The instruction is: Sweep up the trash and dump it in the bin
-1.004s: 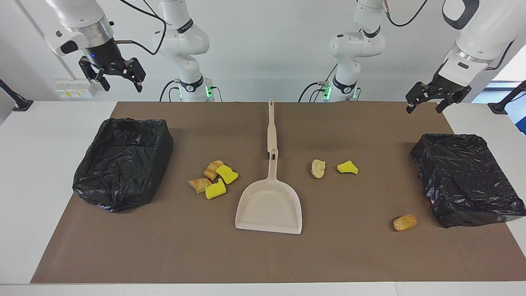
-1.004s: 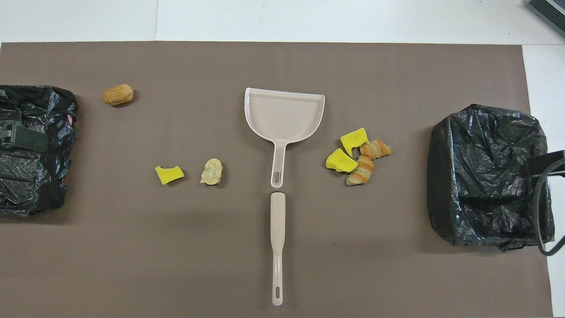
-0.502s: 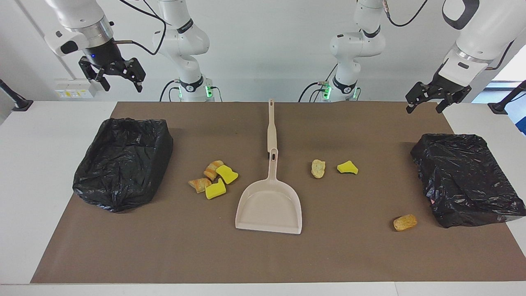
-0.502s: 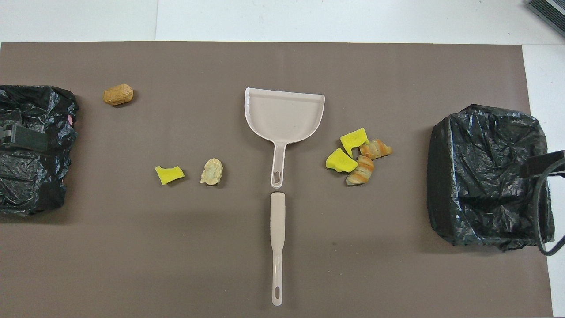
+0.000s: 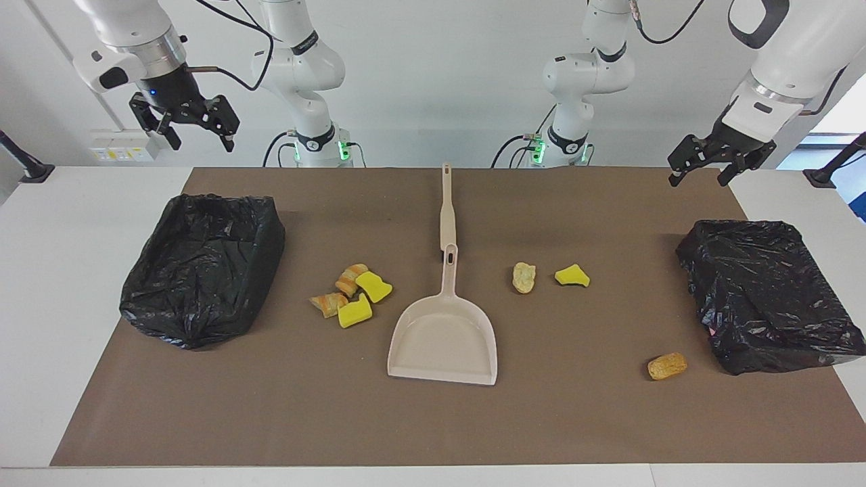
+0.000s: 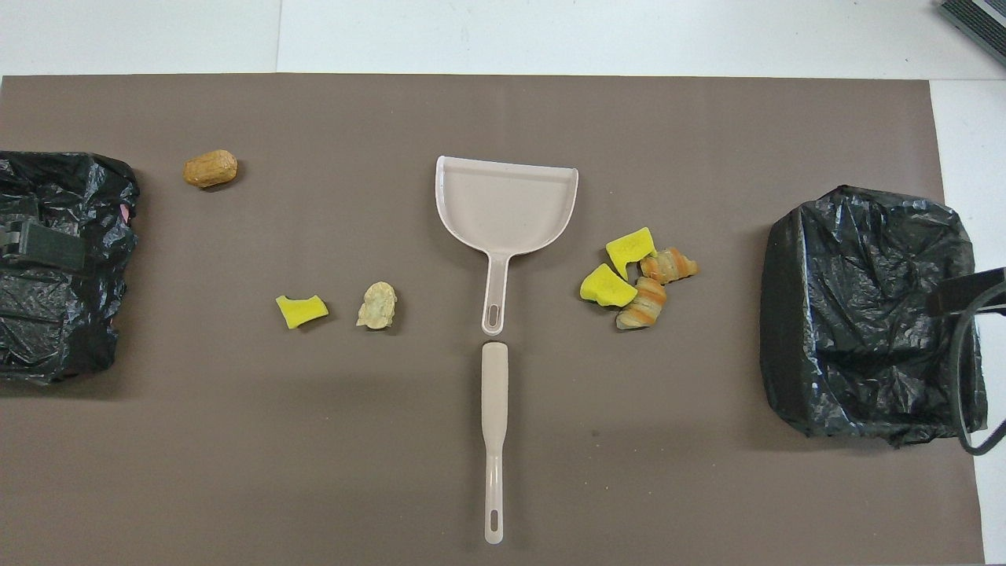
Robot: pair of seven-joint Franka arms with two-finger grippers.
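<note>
Seven trash chunks (image 5: 354, 293) lay scattered, two black-lined bins (image 5: 203, 267), one dustpan (image 5: 443, 341), one brush handle (image 5: 446, 210), both grippers raised, left gripper (image 5: 700, 169) and right gripper (image 5: 193, 132) with jaws apart, one bin (image 6: 55, 263) cut off overhead.

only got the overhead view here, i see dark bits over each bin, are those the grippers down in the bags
Observer: No. The left gripper hangs high above the bin at the left arm's end, touching nothing.
Operator: and the right one
Observer: The right gripper hangs just as high, above the bin at the right arm's end.
Operator: holding anything
Observer: No, both grippers are open and empty.
</note>
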